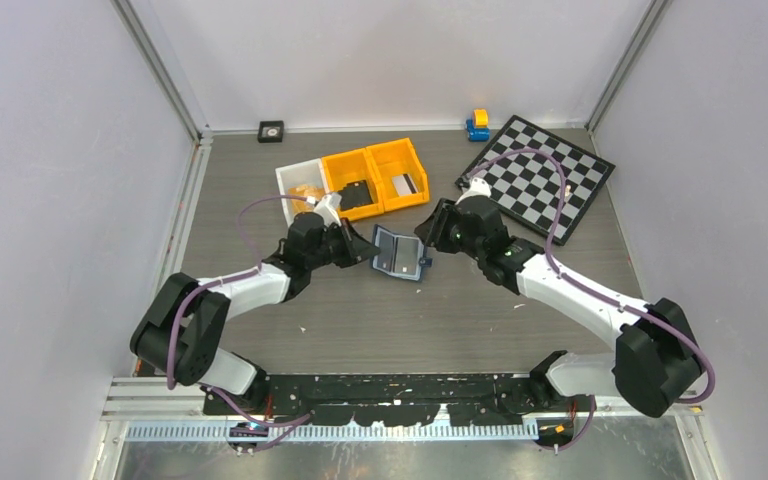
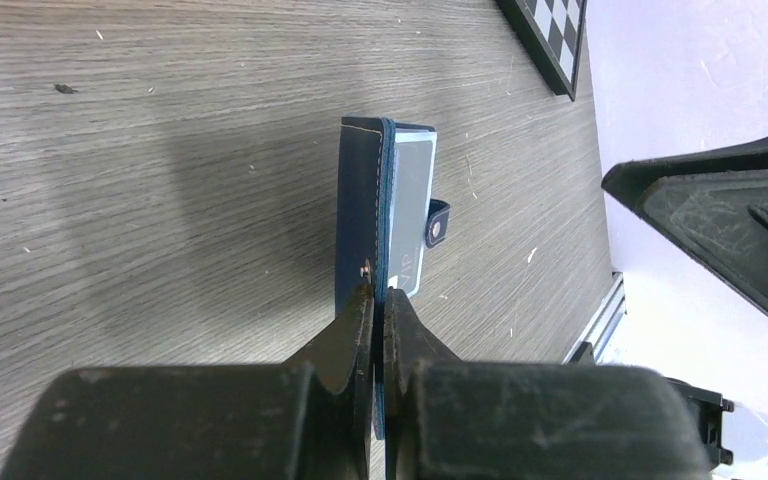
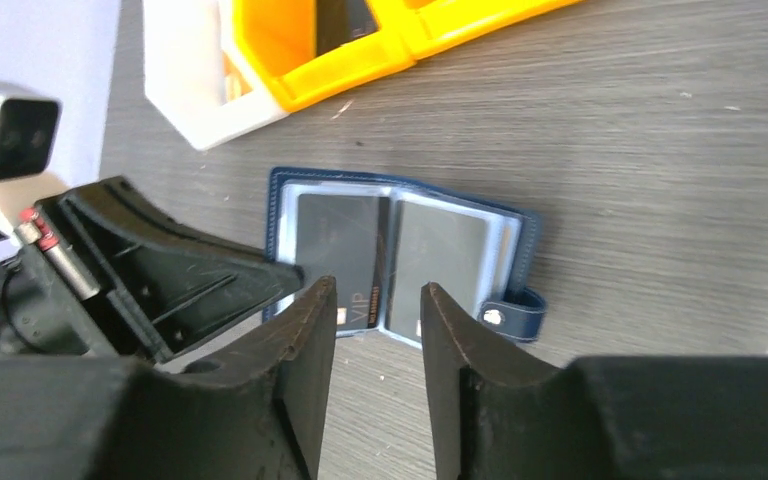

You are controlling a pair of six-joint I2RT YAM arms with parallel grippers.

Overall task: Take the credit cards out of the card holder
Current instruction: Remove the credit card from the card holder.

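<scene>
Left gripper holds up one card holder point(image 3: 530, 240) showing two credit cards point(image 3: 342, 252).

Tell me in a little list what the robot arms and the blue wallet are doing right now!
Wallet: small navy-blue folding card holder, open, pockets showing
Cards: dark grey VIP card and second dark grey card, both in pockets
Left end effector: shut on the holder's cover edge
Right end effector: open, holding nothing, above the cards
Nearby: orange plastic bins

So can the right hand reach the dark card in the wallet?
Probably yes. The card holder is open, held by the left hand, and the right hand hovers open right by the dark card, nothing between.
</scene>
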